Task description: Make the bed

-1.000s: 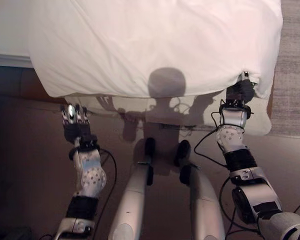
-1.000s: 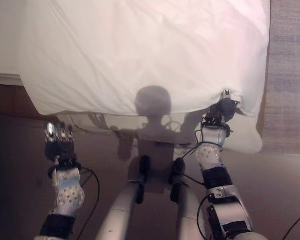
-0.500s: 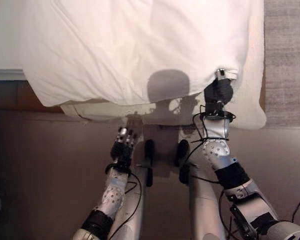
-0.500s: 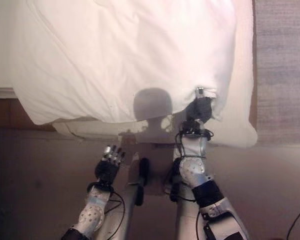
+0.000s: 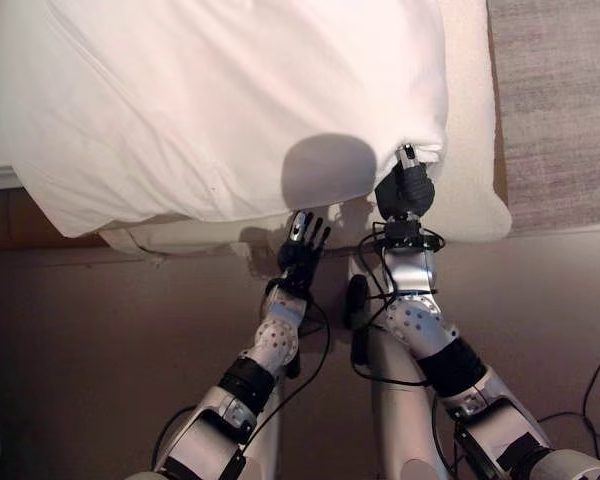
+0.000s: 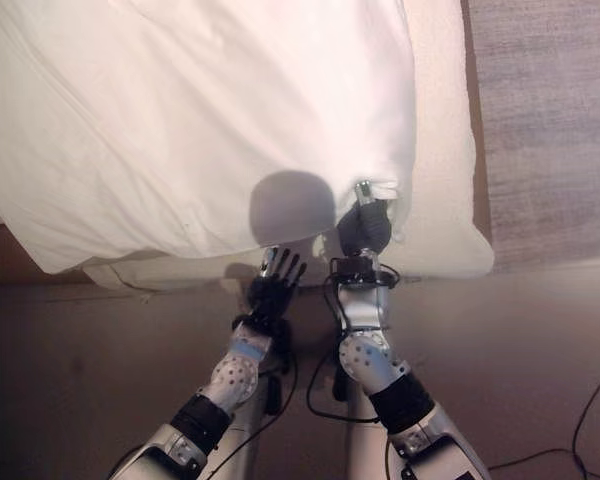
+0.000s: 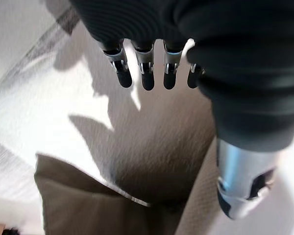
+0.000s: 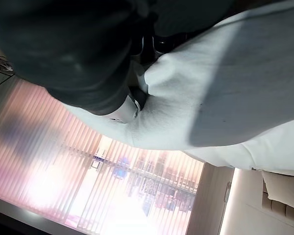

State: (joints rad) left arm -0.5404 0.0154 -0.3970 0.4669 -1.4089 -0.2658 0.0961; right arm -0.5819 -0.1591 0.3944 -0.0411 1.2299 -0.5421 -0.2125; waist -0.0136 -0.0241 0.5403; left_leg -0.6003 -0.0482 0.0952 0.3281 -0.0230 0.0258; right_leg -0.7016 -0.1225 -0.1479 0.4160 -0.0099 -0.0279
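A white duvet (image 5: 230,100) covers the bed and hangs a little over its near end. My right hand (image 5: 404,190) is shut on the duvet's near right corner; in the right wrist view the white cloth (image 8: 225,88) is pinched under the dark cover. My left hand (image 5: 302,255) is open just left of the right one, its fingers pointing at the bed's end below the duvet's hem. In the left wrist view the straight fingers (image 7: 147,78) hover close to the white sheet without holding anything.
The mattress's white sheet (image 5: 470,150) lies bare as a strip right of the duvet. A grey rug (image 5: 560,100) covers the floor to the right of the bed. The wooden bed frame (image 5: 0,215) shows at the left, with brown floor (image 5: 100,350) before it.
My left hand has swung in from the far left to beside the right hand. The right hand, still holding the corner, has drawn the duvet's edge left off the mattress's right side. The camera has shifted.
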